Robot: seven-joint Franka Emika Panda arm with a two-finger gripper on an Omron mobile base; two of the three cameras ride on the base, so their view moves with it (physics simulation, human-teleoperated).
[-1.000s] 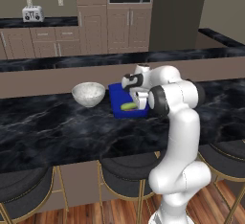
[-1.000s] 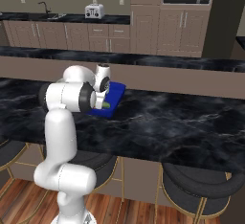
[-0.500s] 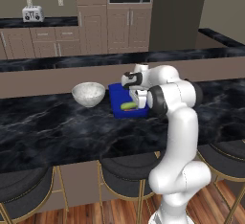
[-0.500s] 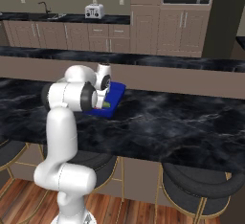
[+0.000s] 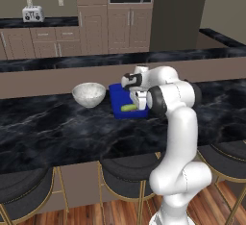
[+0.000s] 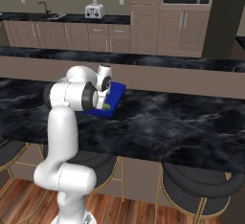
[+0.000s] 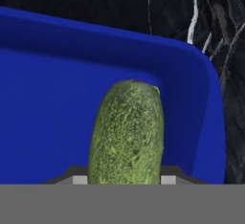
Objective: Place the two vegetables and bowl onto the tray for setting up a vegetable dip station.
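**One vegetable held over the tray**

The dark marbled desk point(image 5: 57, 132) carries the blue tray point(image 5: 116, 101), with the speckled white bowl point(image 5: 89, 94) set just beside it on the desk. The end effector point(image 5: 135, 105) is seen over the tray, its fingers clamped on the yellow-green vegetable point(image 7: 127, 134), which is viewed against the tray floor near one rounded corner.

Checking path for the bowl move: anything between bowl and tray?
Nothing: in the left base view, bare black counter separates the bowl from the tray.
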